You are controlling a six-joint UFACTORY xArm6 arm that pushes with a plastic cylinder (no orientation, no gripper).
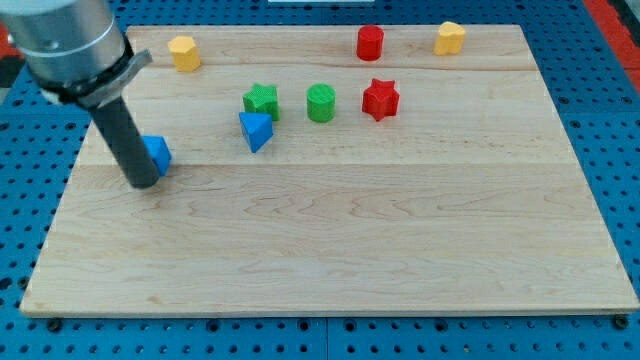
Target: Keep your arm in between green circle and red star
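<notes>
The green circle stands on the wooden board in the upper middle of the view. The red star lies just to its right, with a small gap between them. My tip rests on the board far to the view's left of both, touching or almost touching a blue block that it partly hides. My tip is well left of and below the gap between the green circle and red star.
A green star and a blue triangle lie left of the green circle. A yellow block sits top left, a red cylinder and a yellow block top right. Blue pegboard surrounds the board.
</notes>
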